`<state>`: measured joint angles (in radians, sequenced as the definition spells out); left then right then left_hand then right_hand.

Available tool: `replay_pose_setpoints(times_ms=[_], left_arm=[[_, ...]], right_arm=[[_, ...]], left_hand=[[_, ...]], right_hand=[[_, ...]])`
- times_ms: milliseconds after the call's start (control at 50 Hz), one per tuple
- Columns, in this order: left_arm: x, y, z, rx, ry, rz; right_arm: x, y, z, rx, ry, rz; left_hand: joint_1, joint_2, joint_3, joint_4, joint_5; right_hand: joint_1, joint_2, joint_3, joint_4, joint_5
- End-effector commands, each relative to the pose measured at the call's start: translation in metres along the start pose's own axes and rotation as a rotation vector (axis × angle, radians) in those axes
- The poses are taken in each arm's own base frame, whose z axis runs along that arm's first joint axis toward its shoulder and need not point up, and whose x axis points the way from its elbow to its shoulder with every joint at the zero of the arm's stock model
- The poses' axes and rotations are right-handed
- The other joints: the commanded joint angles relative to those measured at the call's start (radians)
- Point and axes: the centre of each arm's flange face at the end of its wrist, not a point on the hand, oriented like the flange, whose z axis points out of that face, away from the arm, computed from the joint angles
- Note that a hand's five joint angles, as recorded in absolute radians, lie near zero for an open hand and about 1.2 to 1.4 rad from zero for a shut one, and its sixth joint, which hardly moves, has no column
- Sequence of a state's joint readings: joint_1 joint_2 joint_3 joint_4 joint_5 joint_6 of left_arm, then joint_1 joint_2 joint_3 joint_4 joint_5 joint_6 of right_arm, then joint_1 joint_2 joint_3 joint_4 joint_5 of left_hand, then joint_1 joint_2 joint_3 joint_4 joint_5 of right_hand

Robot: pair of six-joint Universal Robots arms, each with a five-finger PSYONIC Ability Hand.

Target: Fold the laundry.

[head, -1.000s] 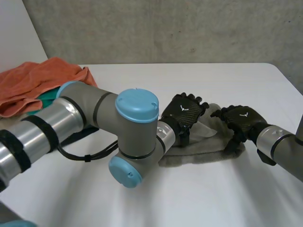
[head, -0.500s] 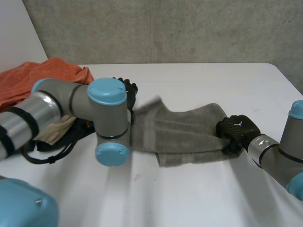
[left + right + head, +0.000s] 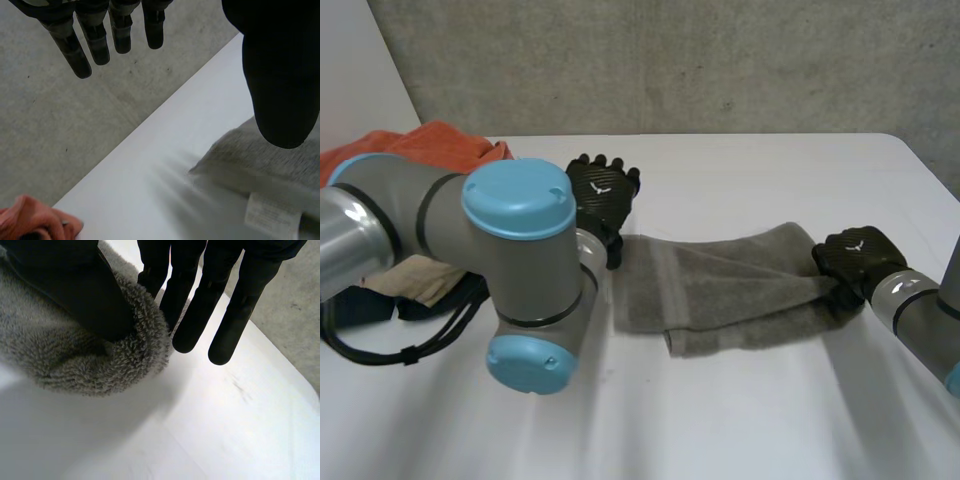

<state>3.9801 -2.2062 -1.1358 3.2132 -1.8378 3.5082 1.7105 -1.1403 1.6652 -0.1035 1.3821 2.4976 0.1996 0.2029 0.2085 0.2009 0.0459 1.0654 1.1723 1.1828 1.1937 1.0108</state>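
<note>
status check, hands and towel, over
Left hand open at left end of grey towel. Right hand pinching its right end. Towel laid out on table. Orange cloth off left, clear of it.

grey towel, stretched out, partly folded

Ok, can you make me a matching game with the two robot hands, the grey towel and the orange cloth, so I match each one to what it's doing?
Things:
1. left hand
2. right hand
3. grey towel
4. orange cloth

What it's doing:
A. bunched up at the far left corner
B. pinching one end of the towel
C. open, fingers straight
D. stretched out across the white table

Pairs: 1-C, 2-B, 3-D, 4-A
</note>
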Motion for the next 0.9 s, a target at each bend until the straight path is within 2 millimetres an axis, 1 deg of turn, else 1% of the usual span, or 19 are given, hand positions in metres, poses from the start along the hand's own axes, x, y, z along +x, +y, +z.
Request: replay_pose_setpoints(times_ms=[20, 100, 160, 180, 240, 260, 300, 320, 400, 460, 480, 540, 560, 620, 700, 720, 780, 820, 900], left_arm=[[-0.02, 0.001, -0.02, -0.023, -0.013, -0.034], [-0.028, 0.0, -0.028, -0.01, -0.01, -0.05], [-0.032, -0.001, -0.032, 0.005, -0.01, -0.055], [-0.035, -0.003, -0.033, 0.017, -0.013, -0.058], [-0.039, -0.005, -0.035, 0.029, -0.023, -0.063], [-0.04, -0.006, -0.036, 0.034, -0.027, -0.068], [-0.042, -0.007, -0.037, 0.04, -0.029, -0.072], [-0.043, -0.009, -0.038, 0.045, -0.029, -0.078], [-0.045, -0.013, -0.04, 0.059, -0.029, -0.098], [-0.045, -0.016, -0.039, 0.072, -0.02, -0.112], [-0.045, -0.019, -0.038, 0.081, -0.011, -0.122], [-0.044, -0.023, -0.036, 0.099, 0.005, -0.138], [-0.044, -0.026, -0.035, 0.109, 0.017, -0.151], [-0.043, -0.031, -0.032, 0.124, 0.036, -0.176], [-0.039, -0.042, -0.027, 0.163, 0.081, -0.22], [-0.037, -0.047, -0.025, 0.178, 0.104, -0.238], [-0.033, -0.053, -0.02, 0.193, 0.144, -0.267], [-0.026, -0.056, -0.016, 0.196, 0.193, -0.305], [-0.006, -0.058, -0.008, 0.167, 0.302, -0.349]], right_arm=[[0.008, -0.003, -0.012, -0.125, 0.068, -0.272], [0.013, -0.026, -0.013, -0.09, 0.175, -0.391], [0.004, -0.047, -0.013, 0.0, 0.21, -0.438], [-0.009, -0.061, -0.015, 0.078, 0.207, -0.46], [-0.035, -0.082, -0.021, 0.225, 0.177, -0.483], [-0.056, -0.092, -0.028, 0.332, 0.133, -0.504], [-0.08, -0.096, -0.038, 0.433, 0.064, -0.524], [-0.102, -0.094, -0.045, 0.522, -0.015, -0.544], [-0.144, -0.083, -0.06, 0.673, -0.192, -0.577], [-0.156, -0.076, -0.058, 0.659, -0.244, -0.565], [-0.157, -0.074, -0.055, 0.62, -0.252, -0.54], [-0.15, -0.076, -0.05, 0.549, -0.249, -0.462], [-0.143, -0.079, -0.048, 0.504, -0.249, -0.38], [-0.131, -0.084, -0.046, 0.451, -0.264, -0.228], [-0.093, -0.103, -0.054, 0.424, -0.278, 0.052], [-0.077, -0.11, -0.059, 0.42, -0.294, 0.155], [-0.05, -0.118, -0.061, 0.413, -0.302, 0.298], [-0.028, -0.112, -0.053, 0.354, -0.304, 0.425], [-0.008, -0.103, -0.039, 0.258, -0.295, 0.539]], left_hand=[[-0.025, -0.028, -0.034, -0.026, -0.046], [-0.025, -0.028, -0.034, -0.026, -0.046], [-0.025, -0.028, -0.034, -0.026, -0.046], [-0.025, -0.028, -0.034, -0.026, -0.046], [-0.025, -0.028, -0.034, -0.026, -0.046], [-0.025, -0.028, -0.034, -0.026, -0.046], [-0.025, -0.028, -0.034, -0.026, -0.046], [-0.025, -0.028, -0.034, -0.026, -0.046], [-0.025, -0.028, -0.034, -0.026, -0.046], [-0.025, -0.028, -0.034, -0.026, -0.046], [-0.025, -0.028, -0.034, -0.026, -0.046], [-0.025, -0.028, -0.034, -0.026, -0.046], [-0.025, -0.028, -0.034, -0.026, -0.046], [-0.025, -0.028, -0.034, -0.026, -0.046], [-0.025, -0.028, -0.034, -0.026, -0.046], [-0.025, -0.028, -0.034, -0.026, -0.046], [-0.025, -0.028, -0.034, -0.026, -0.046], [-0.025, -0.028, -0.034, -0.026, -0.046], [-0.025, -0.028, -0.034, -0.026, -0.046]], right_hand=[[0.331, 0.224, 0.213, 0.203, 0.211], [0.331, 0.224, 0.213, 0.203, 0.211], [0.331, 0.224, 0.213, 0.203, 0.211], [0.331, 0.224, 0.213, 0.203, 0.211], [0.331, 0.224, 0.213, 0.203, 0.211], [0.331, 0.224, 0.213, 0.203, 0.211], [0.331, 0.224, 0.213, 0.203, 0.211], [0.331, 0.224, 0.213, 0.203, 0.211], [0.331, 0.224, 0.213, 0.203, 0.211], [0.331, 0.224, 0.213, 0.203, 0.211], [0.153, 0.046, 0.036, 0.025, 0.033], [-0.8, -0.907, -0.917, -0.928, -0.92], [-0.891, -0.998, -1.008, -1.019, -1.011], [-0.891, -0.998, -1.008, -1.019, -1.011], [-0.891, -0.998, -1.008, -1.019, -1.011], [-0.891, -0.998, -1.008, -1.019, -1.011], [-0.891, -0.998, -1.008, -1.019, -1.011], [-0.891, -0.998, -1.008, -1.019, -1.011], [-0.891, -0.998, -1.008, -1.019, -1.011]])
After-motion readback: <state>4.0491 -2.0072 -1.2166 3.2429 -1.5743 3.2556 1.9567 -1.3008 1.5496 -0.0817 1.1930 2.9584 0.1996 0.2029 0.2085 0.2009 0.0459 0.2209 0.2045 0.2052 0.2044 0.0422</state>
